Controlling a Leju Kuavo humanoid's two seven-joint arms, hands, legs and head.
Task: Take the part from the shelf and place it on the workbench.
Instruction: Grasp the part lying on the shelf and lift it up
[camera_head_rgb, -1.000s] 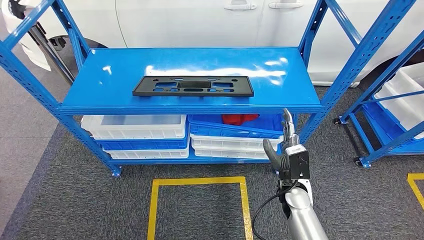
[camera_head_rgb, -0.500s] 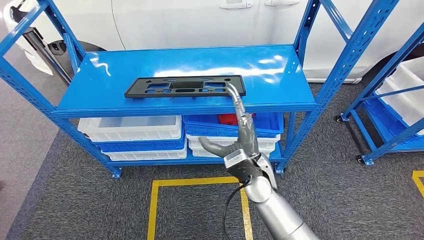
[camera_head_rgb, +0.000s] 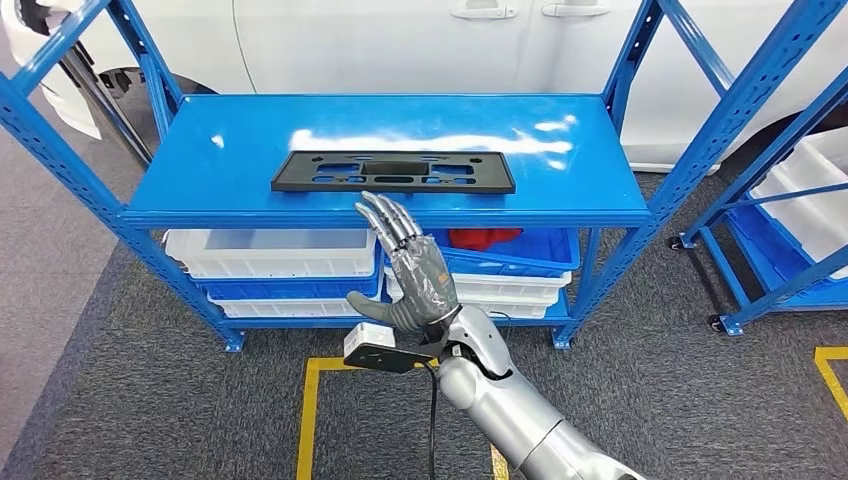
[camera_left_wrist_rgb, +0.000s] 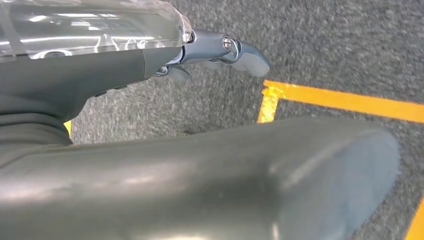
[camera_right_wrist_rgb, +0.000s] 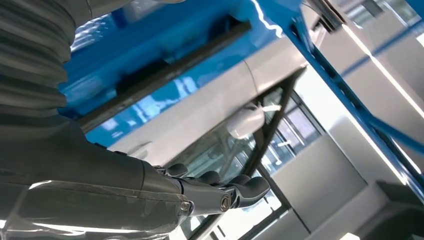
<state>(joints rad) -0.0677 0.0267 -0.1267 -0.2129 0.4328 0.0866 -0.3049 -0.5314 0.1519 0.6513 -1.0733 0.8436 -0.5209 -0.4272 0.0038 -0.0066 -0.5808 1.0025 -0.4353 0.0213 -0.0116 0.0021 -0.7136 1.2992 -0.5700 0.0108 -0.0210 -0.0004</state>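
Observation:
The part is a flat black rectangular plate with cutouts (camera_head_rgb: 393, 171), lying near the front of the blue shelf's top board (camera_head_rgb: 220, 160). My right hand (camera_head_rgb: 410, 270) is raised in front of the shelf. Its fingers are stretched out and apart, their tips just over the board's front edge and in front of the plate, and it holds nothing. From the right wrist view the plate (camera_right_wrist_rgb: 165, 75) appears as a dark strip on the blue board beyond that hand (camera_right_wrist_rgb: 150, 190). My left hand (camera_left_wrist_rgb: 125, 70) hangs over the grey carpet with nothing in it.
White and blue bins (camera_head_rgb: 270, 255) fill the lower shelf, one with a red item (camera_head_rgb: 480, 238). Blue uprights (camera_head_rgb: 620, 60) frame the board. A second rack with white bins (camera_head_rgb: 800, 200) stands at the right. A yellow square (camera_head_rgb: 310, 400) marks the carpet. A white car (camera_head_rgb: 400, 40) is behind.
My right hand has swung left from the shelf's right post to in front of the plate and turned from edge-on to flat with fingers spread. The head view shifted slightly.

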